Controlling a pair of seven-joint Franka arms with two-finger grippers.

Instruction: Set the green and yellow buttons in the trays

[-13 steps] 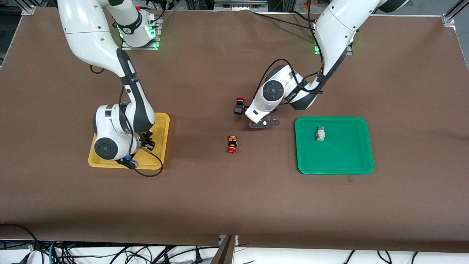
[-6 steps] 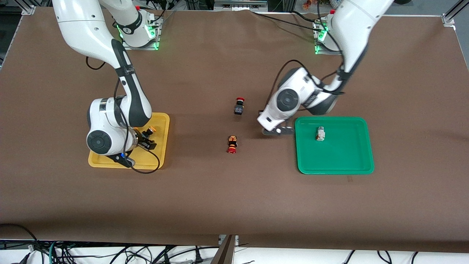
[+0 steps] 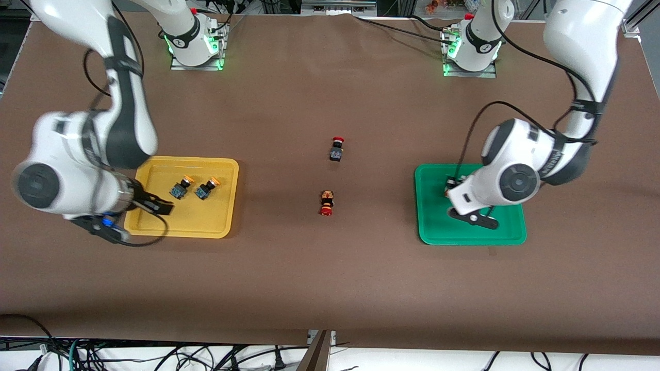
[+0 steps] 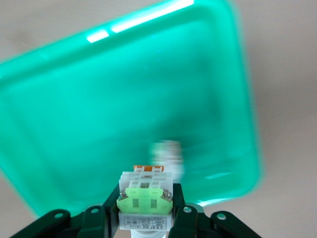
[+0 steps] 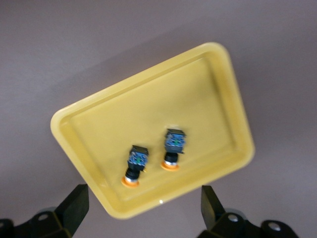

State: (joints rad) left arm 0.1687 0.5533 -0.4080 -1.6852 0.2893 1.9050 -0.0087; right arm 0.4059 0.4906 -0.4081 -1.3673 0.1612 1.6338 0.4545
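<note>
Yellow tray point(image 3: 227, 226) at the right arm's end holds both yellow-cap buttons, lying side by side: one point(image 3: 179, 188), the other point(image 3: 207, 187) just at its 3 o'clock in the front view. The right wrist view shows both inside the rim, not touching. That half looks done.

Right gripper point(image 3: 154, 205) is over the tray's edge at about 9 o'clock from those buttons. Fingers point(image 5: 75, 206) are spread wide with nothing between them.

Green tray point(image 3: 433, 234) is at the left arm's end. One white-grey button point(image 4: 167, 154) already lies in it; it is blurred in the left wrist view and mostly hidden by the arm in the front view. Left gripper point(image 4: 144, 218) is over the green tray, clamped on the green-block button point(image 4: 144, 198), which is not released yet.

Progress: three of four buttons in trays, the fourth held above its tray. What is left, by my read, is to lower it, open, and pull the arm clear. There is plenty of bare tray floor beside the lying button, so collision risk seems low.

Two red-cap switches sit mid-table between the trays: the black one point(image 3: 336, 150) at 12 o'clock of the orange-black one point(image 3: 326, 202). They are not task items and stay where they are.
</note>
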